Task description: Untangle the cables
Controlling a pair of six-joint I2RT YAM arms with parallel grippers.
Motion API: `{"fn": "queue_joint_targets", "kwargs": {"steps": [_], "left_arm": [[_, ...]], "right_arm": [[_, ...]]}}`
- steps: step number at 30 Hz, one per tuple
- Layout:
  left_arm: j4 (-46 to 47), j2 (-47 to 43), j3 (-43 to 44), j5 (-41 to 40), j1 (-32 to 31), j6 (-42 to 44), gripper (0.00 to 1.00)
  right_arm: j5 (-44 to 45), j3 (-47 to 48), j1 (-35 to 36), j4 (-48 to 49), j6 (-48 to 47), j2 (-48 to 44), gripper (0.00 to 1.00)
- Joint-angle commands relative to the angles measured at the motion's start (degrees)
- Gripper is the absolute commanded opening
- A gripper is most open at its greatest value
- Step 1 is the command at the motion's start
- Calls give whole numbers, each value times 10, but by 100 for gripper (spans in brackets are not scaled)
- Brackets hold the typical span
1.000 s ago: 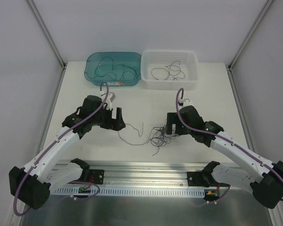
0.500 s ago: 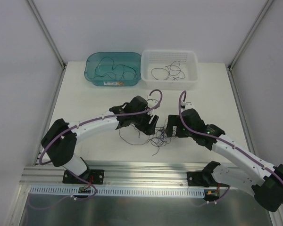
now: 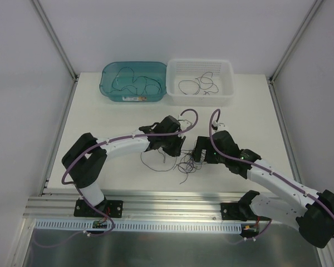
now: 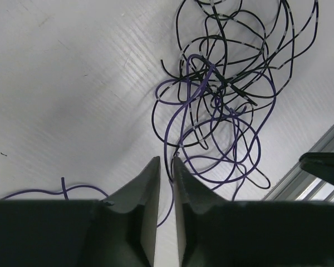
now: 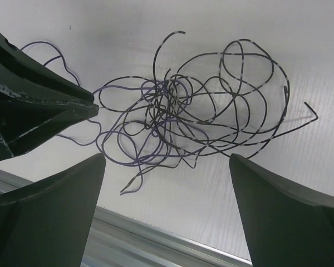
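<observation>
On worktop (image 3: 100, 111), tangle (image 3: 189, 162) lies between the arms; left fingers (image 4: 147, 194) pinched almost shut on purple strand (image 4: 167, 146) at its edge, right fingers (image 5: 44, 217) wide open above. Step: teasing one cable free. Next, likely: right pins knot, left draws away slowly

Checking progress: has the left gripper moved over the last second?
Yes. The left gripper moved right, from below the teal bin to beside the tangled cables.
</observation>
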Motion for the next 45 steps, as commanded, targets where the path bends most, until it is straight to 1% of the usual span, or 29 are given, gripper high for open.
{"fn": "queue_joint_targets", "kwargs": {"steps": [1,2,5,10,11,13,14,16,17,19,20,22,23,24,25,27,28,30,31,32,34,35,36,38,39,40,41,42,45], "left_arm": [[31,7,2,-2,-7,-2,14],[32,7,1,-2,-8,-6,0],[34,-1,-6,0,-10,-13,0],[34,-48,-24,-5,-10,-25,0],[34,-56,-27,-7,-10,-28,0],[34,-80,-34,-14,-10,-31,0],[34,-88,-37,-16,-10,-35,0],[33,-116,-45,-18,-10,-40,0],[33,-126,-48,-18,-10,-45,0],[31,-158,-57,-19,-10,-49,0],[26,-170,-59,-23,-10,-53,0],[14,-207,-65,-36,-5,-57,0],[-4,-219,-65,-49,-1,-61,0],[-20,-247,-64,-56,5,-64,0],[-33,-261,-64,-61,26,-73,0],[-75,-306,-61,-66,58,-82,0],[-89,-322,-58,-65,102,-89,0],[-137,-368,-53,-71,149,-87,0],[-155,-382,-44,-78,190,-78,0],[-170,-406,-37,-86,212,-70,0],[-215,-424,-12,-96,252,-51,0],[-227,-435,-2,-96,295,-44,0],[-240,-437,14,-96,312,-38,0],[-271,-440,27,-125,354,-26,0],[-278,-441,34,-135,365,-23,0],[-295,-441,37,-161,374,-18,0],[-301,-439,39,-175,384,-15,0],[-307,-439,43,-189,408,-14,0],[-321,-435,46,-205,448,-15,0]], "right_arm": [[-6,-9,2,54,35,14,98],[-5,-12,4,66,45,18,98],[4,-11,12,82,55,46,98],[20,-5,23,102,74,117,98],[26,-2,23,105,79,147,97],[37,10,23,102,93,175,95],[44,14,23,97,96,202,92],[51,23,23,95,105,224,88],[59,27,23,91,109,240,79],[70,35,23,81,118,255,67],[77,38,23,67,125,260,54],[96,43,23,54,130,267,44],[110,43,23,37,133,267,33],[118,43,22,30,135,262,27],[124,41,17,16,138,258,13],[128,37,10,5,140,248,3],[129,35,0,-3,140,234,1],[132,27,-10,-11,137,218,1],[134,23,-21,-19,135,201,1],[136,18,-28,-24,132,191,1],[139,11,-48,-35,124,165,1],[140,8,-53,-38,121,156,1],[140,2,-61,-41,117,148,1],[142,-1,-80,-53,104,120,1],[147,-1,-86,-59,99,112,1],[154,0,-95,-75,89,104,1],[166,1,-101,-83,84,87,1],[166,1,-108,-89,78,79,1],[153,-6,-152,-104,55,46,1]]}}
